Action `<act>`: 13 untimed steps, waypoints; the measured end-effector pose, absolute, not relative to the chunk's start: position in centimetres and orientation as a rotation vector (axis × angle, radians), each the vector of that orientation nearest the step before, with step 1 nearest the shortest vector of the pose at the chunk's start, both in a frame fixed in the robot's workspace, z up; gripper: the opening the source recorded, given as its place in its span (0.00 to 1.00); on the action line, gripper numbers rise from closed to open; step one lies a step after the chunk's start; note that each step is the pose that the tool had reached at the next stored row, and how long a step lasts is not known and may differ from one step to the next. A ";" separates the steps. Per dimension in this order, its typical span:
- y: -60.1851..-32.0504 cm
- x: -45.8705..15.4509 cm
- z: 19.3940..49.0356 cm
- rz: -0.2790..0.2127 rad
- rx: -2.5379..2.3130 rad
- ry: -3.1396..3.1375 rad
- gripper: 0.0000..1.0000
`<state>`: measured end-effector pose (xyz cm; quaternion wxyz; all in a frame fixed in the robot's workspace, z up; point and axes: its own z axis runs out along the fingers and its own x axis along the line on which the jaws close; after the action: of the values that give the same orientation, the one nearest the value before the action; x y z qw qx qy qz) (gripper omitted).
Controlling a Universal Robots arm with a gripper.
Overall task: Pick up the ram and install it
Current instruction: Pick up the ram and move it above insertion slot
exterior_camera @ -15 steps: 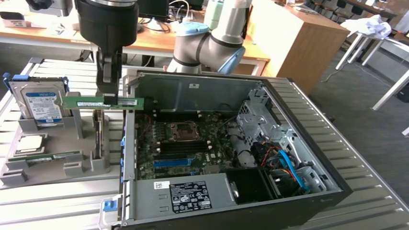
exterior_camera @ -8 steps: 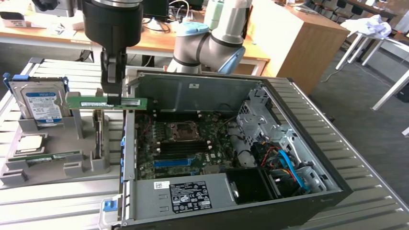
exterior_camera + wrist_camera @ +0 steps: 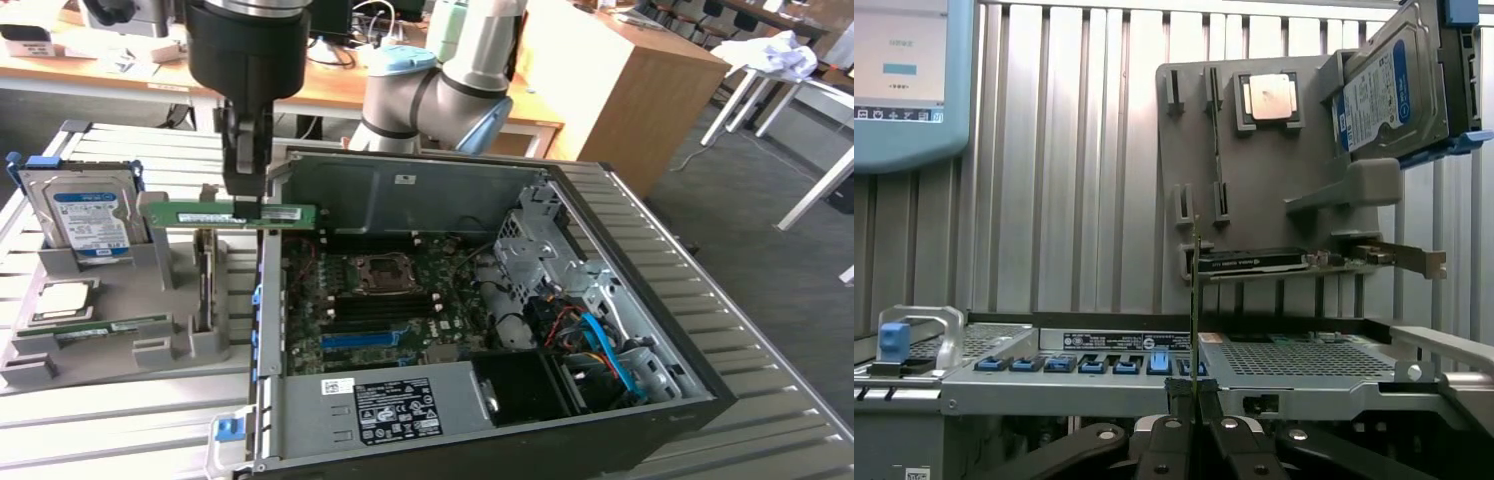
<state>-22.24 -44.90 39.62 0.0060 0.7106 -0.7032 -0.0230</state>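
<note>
A slatted table point(image 3: 774, 340) is being taken up by an open case point(image 3: 400, 185), with its motherboard point(image 3: 400, 300) being left exposed. Just beside the case, on the exterior view's left, a grey tray point(image 3: 80, 365) is being used to carry a hard drive point(image 3: 87, 215), a dark card point(image 3: 1254, 262), a second green stick point(image 3: 114, 328) and a silver processor point(image 3: 67, 300). The arm point(image 3: 441, 100) is being reached over from behind the case. The ram point(image 3: 200, 216) is being held level in the air by the gripper point(image 3: 247, 207), above the line where tray and case meet and clear of both. The jaws are being pressed together on the ram's upper edge, near its middle. In the wrist view the ram point(image 3: 1197, 300) is being seen edge-on as a thin line, gripped between the fingers point(image 3: 1174, 430) of the gripper point(image 3: 1195, 398).
</note>
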 end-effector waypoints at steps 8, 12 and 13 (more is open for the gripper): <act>-44.9 -21.3 39.6 -0.072 2.224 -2.201 0.13; -44.9 -20.9 39.6 -0.072 2.224 -2.201 0.13; -44.9 -20.8 39.6 -0.072 2.224 -2.201 0.13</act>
<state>-20.77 -44.90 39.62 0.0060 0.7106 -0.7032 -0.0230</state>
